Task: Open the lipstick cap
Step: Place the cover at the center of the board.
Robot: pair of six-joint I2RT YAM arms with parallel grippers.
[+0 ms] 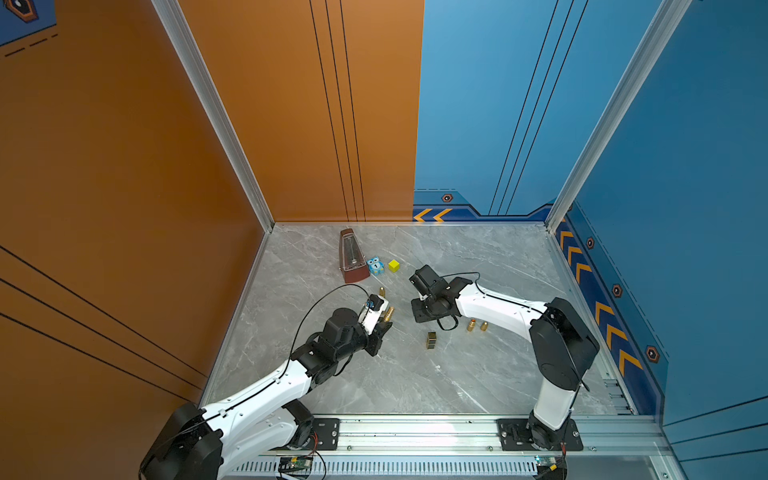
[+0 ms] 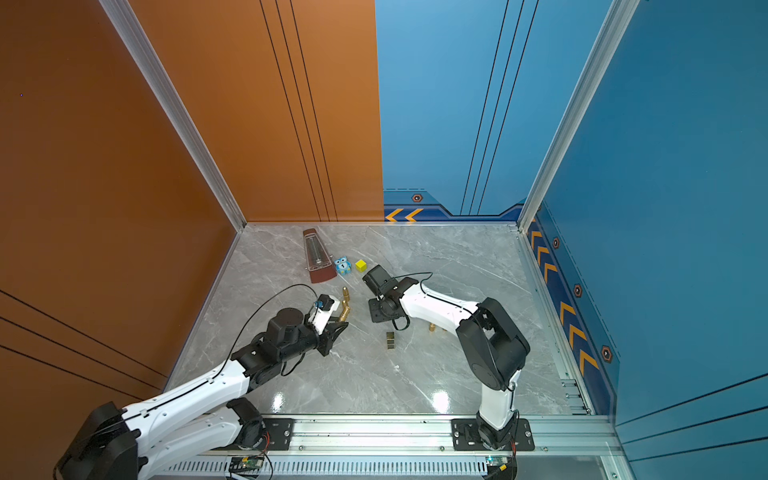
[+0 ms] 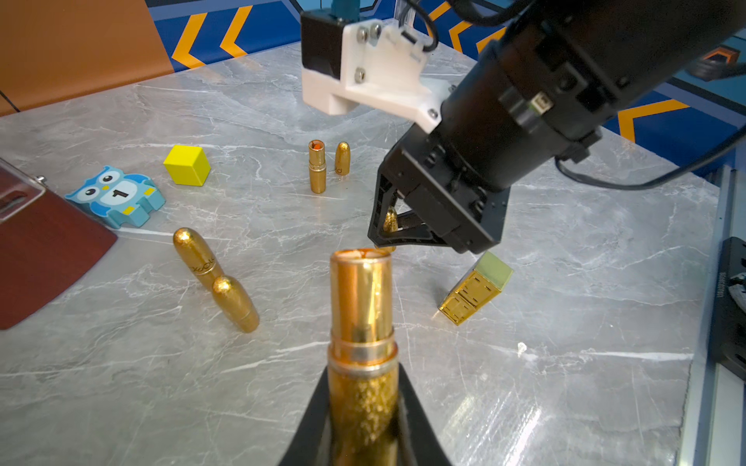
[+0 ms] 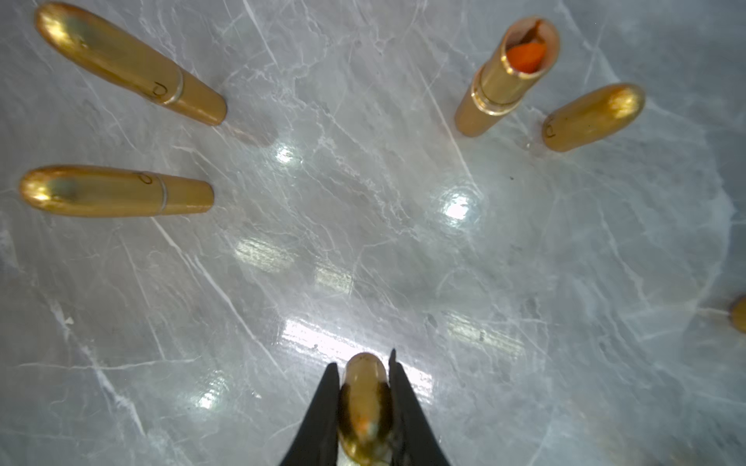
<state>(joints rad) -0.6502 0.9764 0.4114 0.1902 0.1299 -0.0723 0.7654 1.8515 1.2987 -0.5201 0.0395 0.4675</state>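
The grey marble table (image 1: pixel 478 374) sits between orange and blue walls. Above it, the left gripper (image 3: pixel 361 369) is clamped on the lipstick tube (image 3: pixel 360 298), bracing its base. The right gripper (image 4: pixel 363 361) pinches the cap (image 4: pixel 363 407), clear of the tube's open mouth. With the 2 parts separated, the opening looks done.

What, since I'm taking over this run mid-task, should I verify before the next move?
1. Separation: gold bullet-shaped cap is off the gold lipstick tube: ok.
2. Hold: left gripper shut on the tube: ok.
3. Hold: right gripper shut on the cap: ok.
4. Landing spot: bare grey marble table beneath the cap: ok.
5. Neighbours: two capped gold lipsticks stand apart from the cap: ok.
6. Stick inside the held tube intact: cannot tell.
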